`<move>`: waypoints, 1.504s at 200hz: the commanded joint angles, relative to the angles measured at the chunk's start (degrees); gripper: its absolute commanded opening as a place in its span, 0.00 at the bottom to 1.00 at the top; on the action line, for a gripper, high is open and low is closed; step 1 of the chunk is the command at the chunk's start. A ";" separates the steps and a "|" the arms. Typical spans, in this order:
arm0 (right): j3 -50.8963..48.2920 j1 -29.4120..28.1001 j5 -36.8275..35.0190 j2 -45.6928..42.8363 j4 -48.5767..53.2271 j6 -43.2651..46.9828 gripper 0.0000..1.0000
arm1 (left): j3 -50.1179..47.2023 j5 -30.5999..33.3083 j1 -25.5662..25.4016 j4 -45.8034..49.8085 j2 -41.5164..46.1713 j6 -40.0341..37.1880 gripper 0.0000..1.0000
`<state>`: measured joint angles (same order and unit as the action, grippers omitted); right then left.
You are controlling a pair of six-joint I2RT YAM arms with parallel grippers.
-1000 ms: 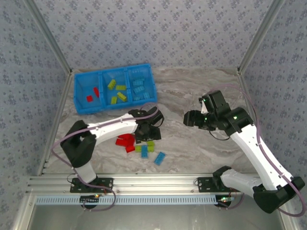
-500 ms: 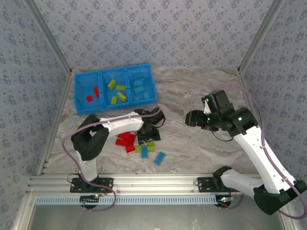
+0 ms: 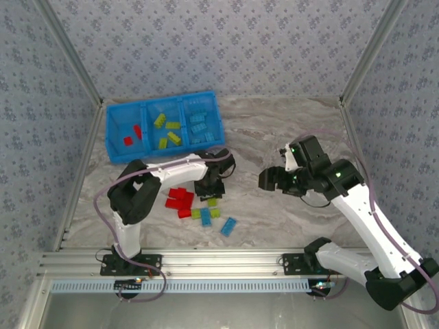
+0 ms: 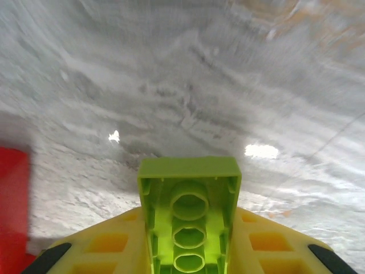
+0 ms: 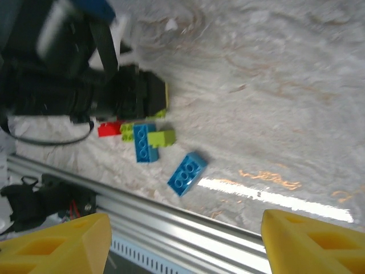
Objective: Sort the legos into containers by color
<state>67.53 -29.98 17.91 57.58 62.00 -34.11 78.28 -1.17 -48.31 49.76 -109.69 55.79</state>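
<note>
Top external view: the blue tray [image 3: 158, 153] stands at the far left of the table [image 3: 295, 123]. Its left compartment holds two sorted red bricks [image 3: 128, 140], the middle one about four sorted green bricks [image 3: 168, 135], and the right one several sorted blue bricks [image 3: 199, 127]. No colour is seen in a wrong section.

Outstanding, loose on the table near the tray:
- a cluster of loose red bricks [image 3: 180, 201]
- a few loose green bricks [image 3: 215, 213]
- two loose blue bricks [image 3: 228, 226]

Left gripper [image 3: 208, 186] is down at the far edge of this pile. In the left wrist view its yellow fingers [image 4: 102, 245] are clamped on a lime green brick [image 4: 188, 171], underside facing the camera. Whether the brick is clear of the table cannot be told.

Right gripper [image 3: 271, 179] hangs over bare table to the right of the pile. In the right wrist view its fingers [image 5: 57, 240] stand apart with nothing between them.

Assessment: roughly half sorted. The held brick is due for the middle compartment, with the loose pile to follow
</note>
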 commanded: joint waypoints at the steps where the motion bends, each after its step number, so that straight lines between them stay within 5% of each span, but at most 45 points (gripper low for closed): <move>1: -1.11 -0.88 3.48 -1.55 -2.78 -1.49 0.72 | 6.95 4.61 2.82 5.05 6.67 -3.66 0.28; 59: 0.28 -0.96 -1.98 -2.26 -4.92 -5.18 0.73 | 24.33 17.31 18.77 13.63 6.08 -16.27 0.28; 92: 0.22 -1.02 -3.01 -2.87 -3.86 -5.78 0.73 | 32.43 15.35 27.21 12.91 -2.44 -20.61 0.29; 174: 3.30 -1.12 -6.22 -4.15 -1.20 -6.43 0.73 | 53.70 11.24 31.02 17.77 -15.25 -22.38 0.48; 210: -2.92 -1.90 -7.47 -2.00 -9.45 -10.73 0.73 | 42.34 8.00 29.25 12.88 -2.21 -24.62 0.47; 271: -6.08 -14.22 -11.10 14.28 -11.01 -7.29 0.75 | 10.34 8.35 18.13 3.66 31.37 -36.45 0.48; 301: -3.94 -16.99 -6.38 26.43 -9.24 -2.38 0.89 | 0.80 4.83 14.64 4.80 42.20 -40.84 0.58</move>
<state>61.41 -44.77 8.71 76.66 50.57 -40.82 84.99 6.22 -32.75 54.15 -72.01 20.69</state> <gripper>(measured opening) 0.850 0.543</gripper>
